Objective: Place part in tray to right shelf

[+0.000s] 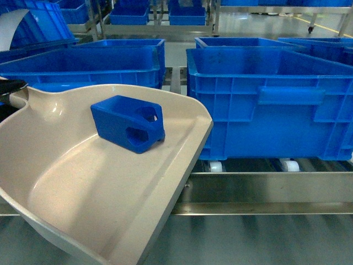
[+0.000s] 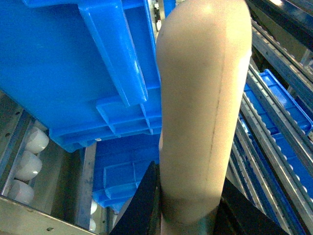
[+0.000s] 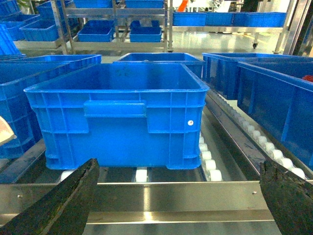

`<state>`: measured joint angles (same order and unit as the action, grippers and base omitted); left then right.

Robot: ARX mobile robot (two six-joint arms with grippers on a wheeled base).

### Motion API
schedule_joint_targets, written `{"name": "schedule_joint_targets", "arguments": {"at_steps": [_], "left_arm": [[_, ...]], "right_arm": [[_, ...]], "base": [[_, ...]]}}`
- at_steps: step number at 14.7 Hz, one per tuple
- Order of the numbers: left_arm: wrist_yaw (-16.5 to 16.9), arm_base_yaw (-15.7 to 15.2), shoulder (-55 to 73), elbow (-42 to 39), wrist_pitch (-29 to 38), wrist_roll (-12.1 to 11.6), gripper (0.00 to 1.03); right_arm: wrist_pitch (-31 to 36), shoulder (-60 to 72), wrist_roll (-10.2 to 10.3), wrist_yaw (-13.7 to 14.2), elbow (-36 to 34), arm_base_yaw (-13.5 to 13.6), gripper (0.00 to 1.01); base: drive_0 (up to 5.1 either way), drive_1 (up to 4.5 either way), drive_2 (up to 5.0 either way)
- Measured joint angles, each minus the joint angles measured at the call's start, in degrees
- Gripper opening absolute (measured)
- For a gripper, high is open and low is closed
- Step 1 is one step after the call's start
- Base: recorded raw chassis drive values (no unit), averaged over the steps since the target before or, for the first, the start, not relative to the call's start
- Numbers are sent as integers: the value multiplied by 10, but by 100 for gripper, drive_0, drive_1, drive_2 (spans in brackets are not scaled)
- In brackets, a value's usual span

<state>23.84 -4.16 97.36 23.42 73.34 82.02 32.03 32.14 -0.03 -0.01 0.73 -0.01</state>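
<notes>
One part (image 1: 128, 123) in one tray (image 1: 66, 182), held short of the right shelf (image 1: 265, 190): we logged it as cargo up and not yet tipped.

We noted the part lying in the upper middle of the tray, its holed end toward the tray's right rim, long axis slanting toward the nearer right-hand crate (image 1: 273, 105) beyond that edge. The left gripper (image 2: 188, 218) had its jaws clamped on the tray's stub handle (image 2: 200, 112), so that arm carried everything. The right gripper (image 3: 178, 196) hung before the shelf's front rail (image 3: 161, 193), jaws wide apart and empty, facing the same crate. We judged the coming move to depend on the left arm carrying the tray rightward over the crate's rim.
</notes>
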Motion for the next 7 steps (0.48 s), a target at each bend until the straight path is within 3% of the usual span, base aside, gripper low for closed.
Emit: {"name": "schedule_joint_targets", "arguments": {"at_steps": [7], "left_arm": [[0, 0, 0, 0, 0, 0, 18]], "right_arm": [[0, 0, 0, 0, 0, 0, 98]], "base": [[0, 0, 0]]}}
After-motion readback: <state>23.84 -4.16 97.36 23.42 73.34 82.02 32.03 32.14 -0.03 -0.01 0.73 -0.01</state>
